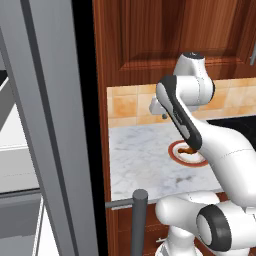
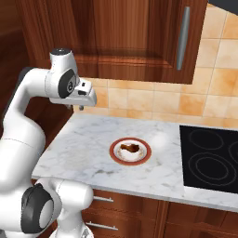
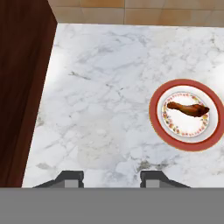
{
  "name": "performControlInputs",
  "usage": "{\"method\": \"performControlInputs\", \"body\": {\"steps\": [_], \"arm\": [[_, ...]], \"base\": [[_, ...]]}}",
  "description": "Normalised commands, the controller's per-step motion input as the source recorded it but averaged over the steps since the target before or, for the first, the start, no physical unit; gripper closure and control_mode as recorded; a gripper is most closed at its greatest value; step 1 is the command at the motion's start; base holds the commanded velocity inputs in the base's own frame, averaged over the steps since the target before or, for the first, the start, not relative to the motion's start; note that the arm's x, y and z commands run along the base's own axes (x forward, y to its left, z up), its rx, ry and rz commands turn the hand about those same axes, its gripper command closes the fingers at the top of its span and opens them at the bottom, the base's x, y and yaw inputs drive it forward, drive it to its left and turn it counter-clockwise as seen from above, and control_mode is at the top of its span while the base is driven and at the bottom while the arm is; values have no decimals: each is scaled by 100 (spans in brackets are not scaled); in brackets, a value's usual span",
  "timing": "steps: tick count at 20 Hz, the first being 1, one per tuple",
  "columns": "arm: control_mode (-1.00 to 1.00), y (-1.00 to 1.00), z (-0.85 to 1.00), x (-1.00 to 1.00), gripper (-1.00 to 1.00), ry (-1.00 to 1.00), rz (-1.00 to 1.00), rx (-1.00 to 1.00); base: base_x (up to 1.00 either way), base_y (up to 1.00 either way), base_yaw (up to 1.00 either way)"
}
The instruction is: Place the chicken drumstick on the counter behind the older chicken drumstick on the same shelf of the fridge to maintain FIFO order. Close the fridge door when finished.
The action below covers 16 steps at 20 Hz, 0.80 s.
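A brown chicken drumstick lies on a red-rimmed plate on the marble counter. My gripper hangs well above the counter, up and to the left of the plate. It points down, is open, and has nothing between its fingers. The grey fridge door stands open at the left. The shelf and the older chicken drumstick are out of view.
A black cooktop is set into the counter right of the plate. Dark wooden wall cabinets hang above, one with a bar handle. A tall wooden panel bounds the counter's left end, with a grey bar rising in front.
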Motion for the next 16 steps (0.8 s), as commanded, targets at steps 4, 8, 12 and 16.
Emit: {"method": "performControlInputs", "body": {"steps": [4,8,12,16], "arm": [[-100,0,0,-3,-100,0,0,0],[-100,0,-12,-14,-100,0,-7,0],[-100,-32,-54,-47,-100,0,-50,9],[-100,-66,-69,-16,-100,3,-64,14]], "base": [[0,0,0],[0,0,0],[0,0,0],[0,0,0]]}}
